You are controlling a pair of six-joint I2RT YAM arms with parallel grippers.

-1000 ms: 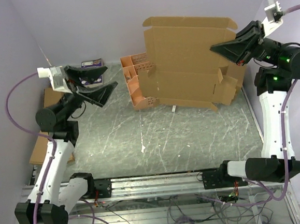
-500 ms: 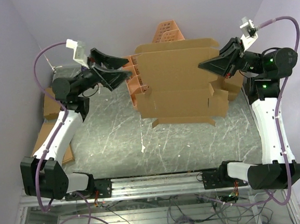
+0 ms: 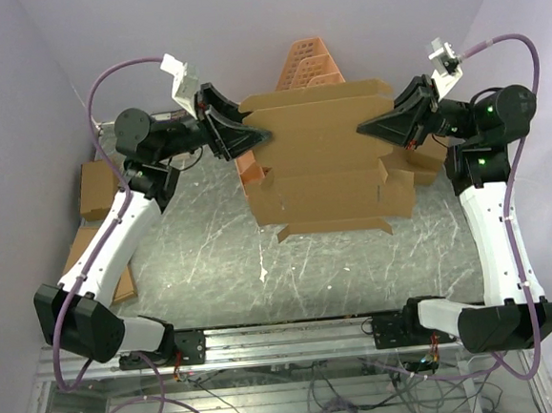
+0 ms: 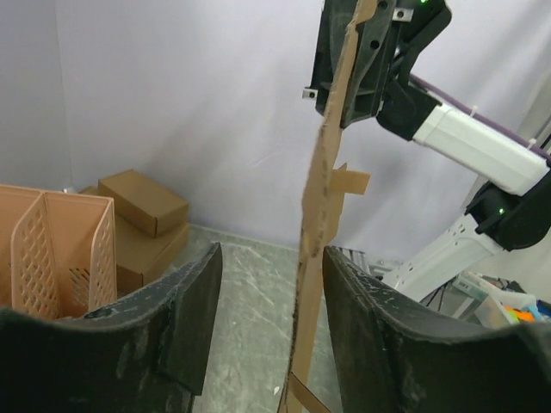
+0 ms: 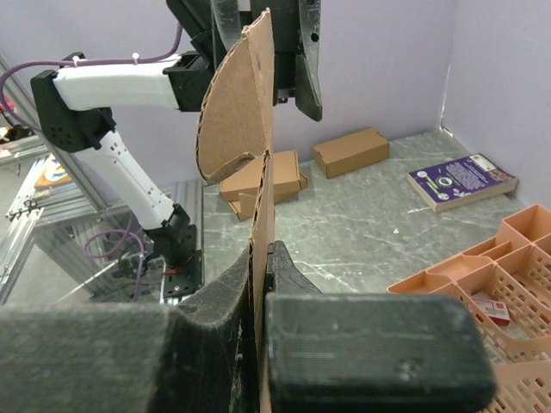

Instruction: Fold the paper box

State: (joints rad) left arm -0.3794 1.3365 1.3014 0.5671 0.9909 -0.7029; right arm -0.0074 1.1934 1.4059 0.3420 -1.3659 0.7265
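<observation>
An orange lattice file rack (image 3: pixel 307 59) sits at the far side of the marbled table (image 3: pixel 212 240), closed brown cardboard boxes (image 3: pixel 94 187) lie at its left edge, and a purple book (image 5: pixel 463 181) lies flat near them.

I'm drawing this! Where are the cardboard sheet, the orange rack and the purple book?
cardboard sheet (image 3: pixel 325 155): top view, middle panel.
orange file rack (image 3: pixel 311 62): top view, lattice end.
purple book (image 5: pixel 463 181): right wrist view, front cover.

The plain brown die-cut cardboard sheet (image 3: pixel 320 155) is matt paperboard, rough along its cut edges. The orange lattice file rack (image 3: pixel 310 60) at the far side looks like smooth, faintly shiny plastic. The grey-green tabletop (image 3: pixel 261 255) is smooth and veined like stone. The right gripper (image 5: pixel 261 258) has matt, grainy black fingers (image 5: pixel 370 353).
</observation>
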